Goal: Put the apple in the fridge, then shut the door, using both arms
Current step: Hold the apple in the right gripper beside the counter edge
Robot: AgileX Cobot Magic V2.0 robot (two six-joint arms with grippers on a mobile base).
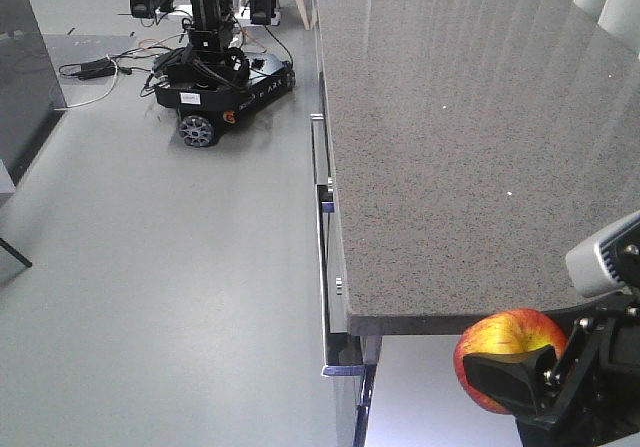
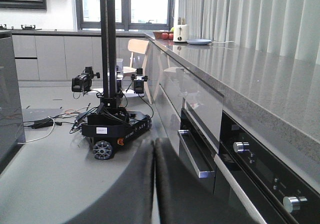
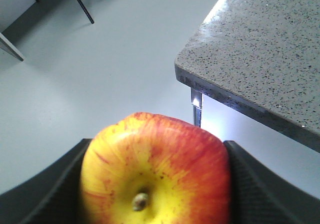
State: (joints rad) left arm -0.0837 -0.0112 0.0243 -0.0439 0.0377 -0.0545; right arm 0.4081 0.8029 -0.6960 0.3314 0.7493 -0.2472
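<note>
The right end effector pinches the one apple from both sides, stem end toward its camera, just below the corner of the stone surface. The left end effector is pressed together and empty. What is likely the fridge, one dark grey slab, stands well apart to the left, so the left end effector seems nearer to it.

Your front camera looks down the countertop; left wrist views it low, level; right wrist overlooks its corner closely.
</note>
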